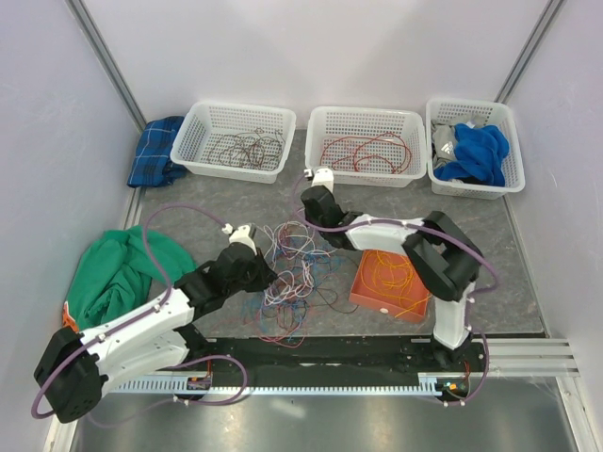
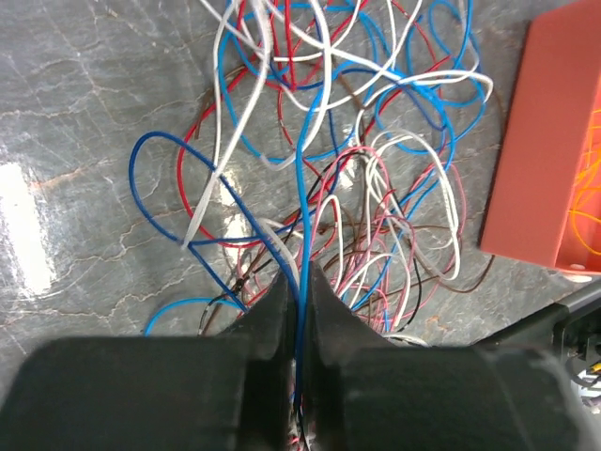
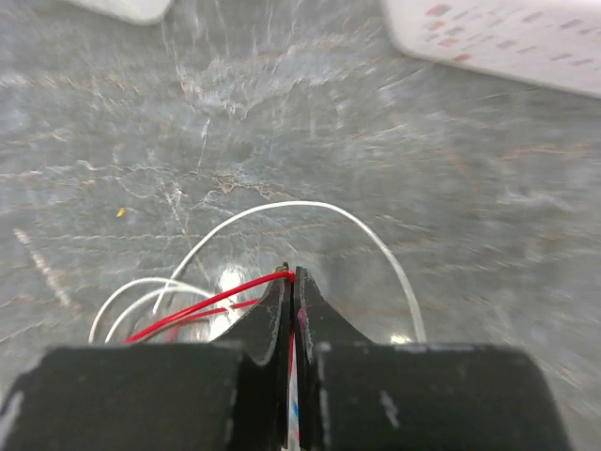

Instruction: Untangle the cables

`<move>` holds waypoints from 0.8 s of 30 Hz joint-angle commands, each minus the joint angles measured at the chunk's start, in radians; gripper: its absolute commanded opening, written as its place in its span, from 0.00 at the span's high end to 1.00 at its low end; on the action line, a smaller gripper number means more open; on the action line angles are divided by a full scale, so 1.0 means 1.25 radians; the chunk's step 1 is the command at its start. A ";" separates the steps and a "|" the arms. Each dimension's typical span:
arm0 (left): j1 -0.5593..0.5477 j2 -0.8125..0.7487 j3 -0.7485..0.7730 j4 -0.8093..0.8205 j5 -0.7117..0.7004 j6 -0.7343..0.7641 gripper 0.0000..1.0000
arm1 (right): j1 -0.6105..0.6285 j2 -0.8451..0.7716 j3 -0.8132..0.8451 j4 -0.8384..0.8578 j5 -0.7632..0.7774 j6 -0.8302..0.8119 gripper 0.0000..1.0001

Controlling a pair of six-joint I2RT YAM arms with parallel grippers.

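Cables point(image 1: 292, 268) lie in a loose tangle of blue, white, red, pink and brown loops on the grey marbled table point(image 1: 188, 217), between the two arms and just left of an orange box point(image 1: 372, 294) that holds orange and yellow wires. The left gripper point(image 2: 300, 282) is at the near left side of the tangle, its fingers pressed almost together and pinching a blue wire point(image 2: 302, 188) that runs up into the pile. The right gripper point(image 3: 289, 277) is at the far side, near the middle basket point(image 1: 366, 113), its fingers pressed together on a red wire point(image 3: 207, 305) that trails off to the left. A white wire point(image 3: 310, 207) arcs just ahead of its tips; I cannot tell whether that one is held too. The middle basket holds red wires, the left basket point(image 1: 236, 110) dark ones, and the right basket point(image 1: 471, 104) a blue cloth. A green cloth point(image 1: 118, 268) lies at the table's left edge.
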 commanded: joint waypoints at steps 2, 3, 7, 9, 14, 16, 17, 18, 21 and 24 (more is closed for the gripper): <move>-0.002 -0.050 0.030 -0.013 -0.016 0.000 0.54 | 0.004 -0.274 -0.056 0.037 0.063 -0.006 1.00; -0.002 -0.058 0.047 -0.018 -0.030 0.002 0.40 | 0.004 -0.311 -0.058 0.010 0.066 -0.007 1.00; -0.002 -0.066 0.097 -0.041 -0.048 0.018 0.15 | 0.020 -0.497 -0.045 -0.072 0.072 -0.024 1.00; -0.002 -0.071 0.124 -0.042 -0.043 0.022 0.06 | 0.034 -0.539 -0.022 -0.125 0.077 -0.028 1.00; -0.002 -0.107 0.153 -0.011 -0.069 0.031 0.00 | 0.058 -0.657 0.029 -0.233 0.070 -0.027 1.00; -0.002 -0.121 0.164 0.010 -0.074 0.051 0.00 | 0.064 -0.692 0.047 -0.281 0.060 -0.025 1.00; -0.002 -0.142 0.167 0.041 -0.075 0.058 0.00 | 0.072 -0.704 0.056 -0.293 0.052 -0.025 1.00; -0.002 -0.153 0.167 0.062 -0.074 0.065 0.00 | 0.074 -0.724 0.057 -0.310 0.046 -0.024 1.00; -0.002 -0.205 0.132 0.243 -0.029 0.111 0.00 | 0.079 -0.749 0.051 -0.333 0.024 -0.005 1.00; -0.002 -0.222 0.077 0.452 0.047 0.144 0.00 | 0.080 -0.765 0.034 -0.339 -0.009 0.014 1.00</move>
